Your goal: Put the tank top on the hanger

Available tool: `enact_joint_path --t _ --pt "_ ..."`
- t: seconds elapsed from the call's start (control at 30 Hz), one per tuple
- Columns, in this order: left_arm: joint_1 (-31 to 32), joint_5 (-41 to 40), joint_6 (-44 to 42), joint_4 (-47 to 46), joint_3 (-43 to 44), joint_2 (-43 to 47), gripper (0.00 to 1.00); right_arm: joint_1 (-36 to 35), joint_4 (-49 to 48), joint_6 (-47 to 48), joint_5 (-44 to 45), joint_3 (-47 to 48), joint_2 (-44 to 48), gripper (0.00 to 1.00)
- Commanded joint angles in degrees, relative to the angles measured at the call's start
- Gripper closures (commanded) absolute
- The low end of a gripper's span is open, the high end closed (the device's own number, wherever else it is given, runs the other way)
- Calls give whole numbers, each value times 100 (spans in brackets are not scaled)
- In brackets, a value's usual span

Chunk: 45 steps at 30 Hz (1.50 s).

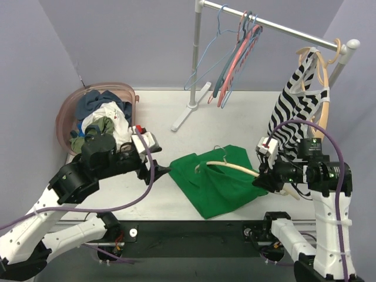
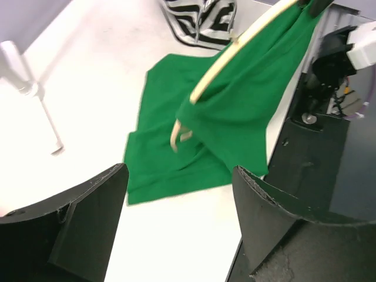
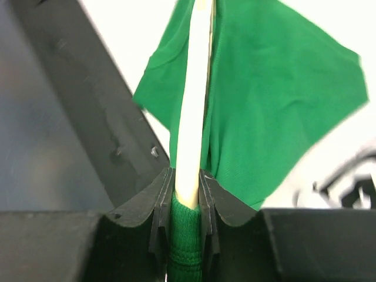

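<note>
Jaws of the right gripper [image 3: 185,197] are clenched on one end of the hanger [image 3: 194,100], and a band of green knit is pinched between them just under the pale wood. From that grip the hanger [image 1: 235,167] reaches straight out ahead of the fingers, toward the left gripper [image 1: 161,170]. The tank top [image 1: 217,188] is draped over it: fabric falls away on both sides of the bar close to the right jaws. Farther out it spreads flat on the table [image 1: 158,111] between the two grippers. In the left wrist view the far tip of the hanger [image 2: 235,53] pokes out of the cloth, tilted down toward the table. The left gripper [image 2: 179,173] has its jaws spread wide with nothing between them. The tank top [image 2: 170,117] lies just ahead of its fingertips, and they do not touch the near edge. Beyond the right jaws, a zebra-striped top [image 1: 294,100] hangs from a rack [image 1: 282,26]. A basket [image 1: 64,111] of clothes stands behind the left jaws.
</note>
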State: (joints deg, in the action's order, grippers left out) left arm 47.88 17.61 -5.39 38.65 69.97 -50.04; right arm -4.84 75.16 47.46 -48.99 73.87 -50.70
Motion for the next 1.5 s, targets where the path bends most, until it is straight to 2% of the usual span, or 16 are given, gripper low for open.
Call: enact_joint_path --t 0.0,0.17,0.33,0.63,0.97,1.17,1.47 --pt "-50 -741 55 -279 -457 704 18 991 -413 -878 -119 -179 516 100" --pt "-59 -627 512 -393 -1238 1180 18 1819 -826 -1423 -461 -241 728 100" --pt "-51 -600 969 -622 -1750 1778 18 2399 -1371 -2090 -261 -74 894 100" --pt "-50 -688 1303 -605 -2163 2428 17 2699 -2786 -3488 591 549 772 100" --pt "-42 -644 1523 -631 -2348 2754 17 2822 -3954 -4359 1313 1823 -176 100" --pt "-50 -671 1549 -701 -2383 2789 17 2971 -4201 -4526 1454 2824 -792 100" --pt "-50 -592 1655 -965 -2506 2719 17 3217 -4650 -5141 1736 3213 -1372 100"
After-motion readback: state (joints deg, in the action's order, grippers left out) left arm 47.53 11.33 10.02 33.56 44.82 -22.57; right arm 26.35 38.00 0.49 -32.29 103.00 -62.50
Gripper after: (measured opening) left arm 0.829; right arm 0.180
